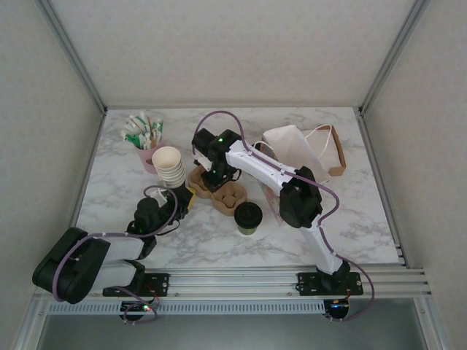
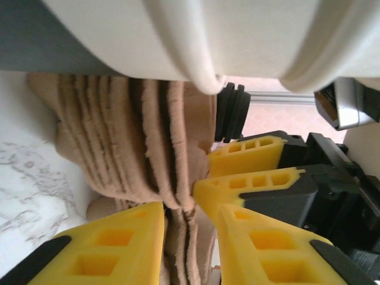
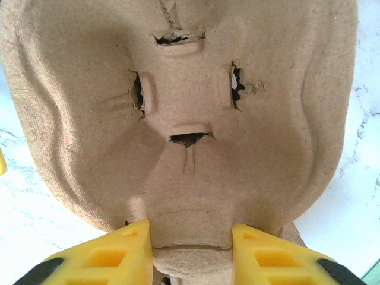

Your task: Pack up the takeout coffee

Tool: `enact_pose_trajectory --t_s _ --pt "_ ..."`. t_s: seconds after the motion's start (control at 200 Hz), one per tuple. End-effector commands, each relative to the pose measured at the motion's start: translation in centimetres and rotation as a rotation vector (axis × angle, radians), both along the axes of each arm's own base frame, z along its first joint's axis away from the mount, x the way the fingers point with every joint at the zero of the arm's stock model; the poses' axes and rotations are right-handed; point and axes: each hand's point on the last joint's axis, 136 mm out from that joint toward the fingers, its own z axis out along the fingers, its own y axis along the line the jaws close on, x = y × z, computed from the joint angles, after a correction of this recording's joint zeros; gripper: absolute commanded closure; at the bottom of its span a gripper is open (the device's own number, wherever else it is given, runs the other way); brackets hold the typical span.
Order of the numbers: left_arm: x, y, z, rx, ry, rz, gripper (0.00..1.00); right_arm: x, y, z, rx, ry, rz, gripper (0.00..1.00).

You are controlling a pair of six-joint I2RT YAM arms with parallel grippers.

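Note:
The takeout coffee [image 1: 248, 217], a dark green cup with a black lid, stands on the marble table [image 1: 343, 219] in front of a stack of brown pulp cup carriers [image 1: 228, 195]. My left gripper [image 1: 188, 200] is at the stack's left side. Seen from the left wrist, the left gripper [image 2: 187, 237] is part open around the layered edges of the carriers [image 2: 148, 148]. My right gripper [image 1: 213, 175] reaches down onto the stack from the back. From the right wrist, the right gripper [image 3: 191, 252] is shut on the outer rim of the top carrier [image 3: 190, 107].
A stack of lidless cream paper cups [image 1: 169, 166] leans just left of the carriers, its rims close above the left gripper [image 2: 196, 65]. A pink cup of sachets [image 1: 144, 135] stands at the back left. A white paper bag [image 1: 295, 149] lies at the back right.

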Motion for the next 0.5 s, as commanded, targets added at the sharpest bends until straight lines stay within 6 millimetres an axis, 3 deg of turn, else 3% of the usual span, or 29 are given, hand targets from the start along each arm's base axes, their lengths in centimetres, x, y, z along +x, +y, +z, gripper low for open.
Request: enact_pose_trajectory --t_s 0.0,0.496 --pt "0.7 -0.8 2.1 -0.04 -0.065 -0.029 0.71 -1.1 -0.2 1.1 0.013 0.021 0.0 0.67" --pt "0.0 0.5 2.0 0.026 -0.073 0.036 0.76 -1.3 -0.3 0.9 0.013 0.028 0.003 0.67"
